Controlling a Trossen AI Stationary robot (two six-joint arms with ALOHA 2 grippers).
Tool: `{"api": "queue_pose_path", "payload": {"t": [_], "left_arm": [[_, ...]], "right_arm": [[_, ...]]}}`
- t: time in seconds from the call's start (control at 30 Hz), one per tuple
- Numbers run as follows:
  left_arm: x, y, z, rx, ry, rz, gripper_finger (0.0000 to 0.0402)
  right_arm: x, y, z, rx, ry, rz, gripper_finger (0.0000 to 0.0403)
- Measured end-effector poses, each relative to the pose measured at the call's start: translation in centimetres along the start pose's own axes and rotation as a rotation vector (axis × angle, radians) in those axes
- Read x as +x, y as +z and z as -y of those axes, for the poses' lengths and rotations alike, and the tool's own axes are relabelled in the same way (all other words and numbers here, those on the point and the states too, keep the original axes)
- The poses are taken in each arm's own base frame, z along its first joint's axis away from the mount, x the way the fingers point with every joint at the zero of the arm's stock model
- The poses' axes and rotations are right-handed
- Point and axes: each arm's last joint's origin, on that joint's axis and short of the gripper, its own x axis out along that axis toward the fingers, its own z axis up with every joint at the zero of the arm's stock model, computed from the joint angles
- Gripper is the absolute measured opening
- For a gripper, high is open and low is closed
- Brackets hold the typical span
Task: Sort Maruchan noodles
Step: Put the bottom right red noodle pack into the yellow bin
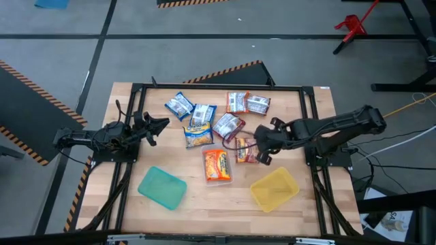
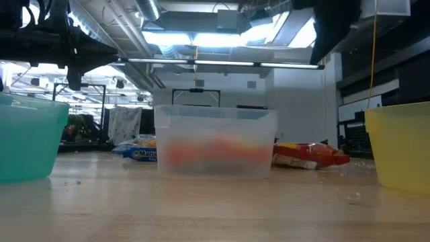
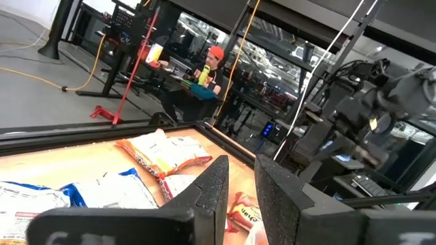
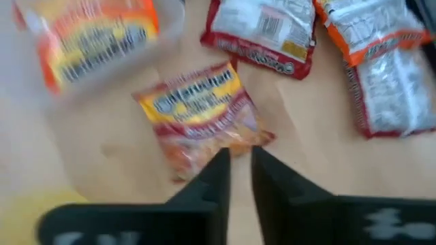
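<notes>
The clear tray point(image 1: 218, 167) at the table's middle is taken as the landmark. One orange packet point(image 1: 216, 163) already lies inside it. Just beside the tray, on its yellow-tray side, a red and yellow packet point(image 4: 201, 116) lies flat on the wood, and the right gripper point(image 1: 262, 151) is held well above that packet's edge. In the right wrist view its two fingers point(image 4: 216, 178) stand nearly together with only a thin gap, and no packet is seen between them; the tips are clear of the wrapper, though that view is blurred. The step in hand is judged to be a pick of this packet, or a grip just being let go.

The remaining packets point(image 1: 204, 119) are spread on the far side of the tray. The teal tray point(image 1: 162, 187) and the yellow tray point(image 1: 274, 188) flank it and appear empty.

The left gripper point(image 1: 155, 127) waits well apart, beyond the teal tray, its fingers parted by a narrow gap and holding nothing.

Next, a firm pinch on the crinkly wrapper is called for, then a lift towards the matching tray.
</notes>
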Motion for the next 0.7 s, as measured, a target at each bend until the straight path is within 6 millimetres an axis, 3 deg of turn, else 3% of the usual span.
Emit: {"api": "queue_pose_path", "payload": {"t": [0.2,0.4,0.53,0.7], "left_arm": [[0.0,-0.1,0.0,0.011,0.004,-0.008,0.0066],[0.0,-0.4,-0.2,0.029,0.021,-0.037,0.0066],[0.0,-0.4,-0.2,0.03,0.024,-0.038,0.0066],[0.0,-0.4,-0.3,0.032,0.047,-0.028,0.0066]], "right_arm": [[3.0,-0.4,1.2,-0.442,-0.027,-0.112,0.0198],[7.6,-1.1,3.6,-0.672,0.017,-0.189,0.0331],[10.5,-1.5,5.1,-0.756,0.075,-0.195,0.0369],[13.2,-1.0,6.6,-0.807,0.113,-0.205,0.037]]}}
